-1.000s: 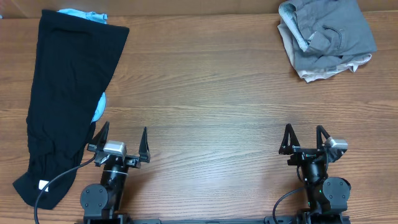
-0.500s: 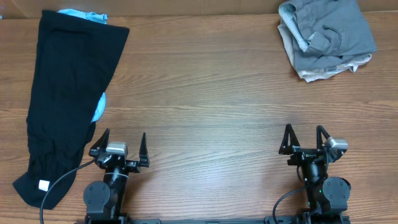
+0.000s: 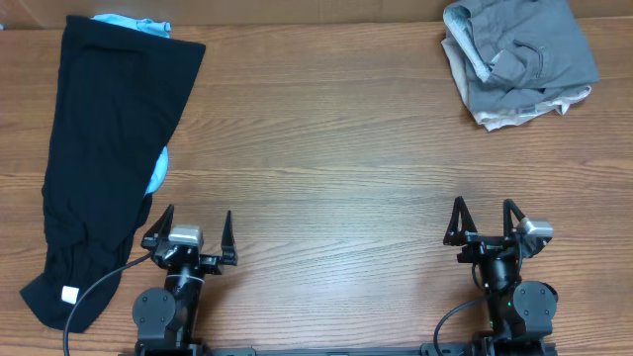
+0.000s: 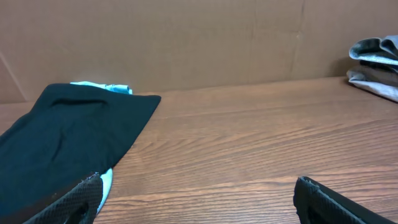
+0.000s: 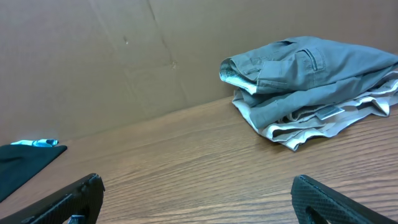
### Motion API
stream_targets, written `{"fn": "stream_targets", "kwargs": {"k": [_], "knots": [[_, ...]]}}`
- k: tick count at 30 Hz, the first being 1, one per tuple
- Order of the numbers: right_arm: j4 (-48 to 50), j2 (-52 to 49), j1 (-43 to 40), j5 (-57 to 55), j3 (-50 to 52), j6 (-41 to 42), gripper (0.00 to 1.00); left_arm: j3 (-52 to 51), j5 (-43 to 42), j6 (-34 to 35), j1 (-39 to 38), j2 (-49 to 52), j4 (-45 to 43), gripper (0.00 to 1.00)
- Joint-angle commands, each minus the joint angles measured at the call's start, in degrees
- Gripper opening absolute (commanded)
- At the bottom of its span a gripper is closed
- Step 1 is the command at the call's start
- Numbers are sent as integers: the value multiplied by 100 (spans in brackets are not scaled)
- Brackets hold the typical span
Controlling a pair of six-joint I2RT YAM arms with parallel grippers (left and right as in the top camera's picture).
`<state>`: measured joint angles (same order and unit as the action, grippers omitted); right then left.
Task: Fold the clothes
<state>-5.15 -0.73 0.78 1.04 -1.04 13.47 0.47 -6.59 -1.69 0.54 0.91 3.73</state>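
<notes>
Black garment (image 3: 109, 148) is lying flat at the table's (image 3: 326, 148) left, over blue cloth (image 3: 134, 24); its white tag (image 3: 69, 293) is too small to be read. Left gripper (image 3: 198, 214) and right gripper (image 3: 483, 206) are being held wide, empty. Grey shorts (image 3: 519, 59) are lying bunched far right, and the whitish fabric (image 5: 323, 121) beneath is being shown best by the right wrist.

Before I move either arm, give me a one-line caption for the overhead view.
Left gripper and right gripper sit open, black garment spread out at left, grey shorts bunched at far right.
</notes>
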Motion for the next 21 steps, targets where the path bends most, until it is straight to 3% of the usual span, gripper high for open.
{"fn": "stream_targets", "kwargs": {"k": [1,21], "knots": [[39,50,-20,-55,57,7,100,-20,74,-92,63,-66,24,100],[39,50,-20,-55,57,9,100,-20,76,-92,63,-66,24,100]]}}
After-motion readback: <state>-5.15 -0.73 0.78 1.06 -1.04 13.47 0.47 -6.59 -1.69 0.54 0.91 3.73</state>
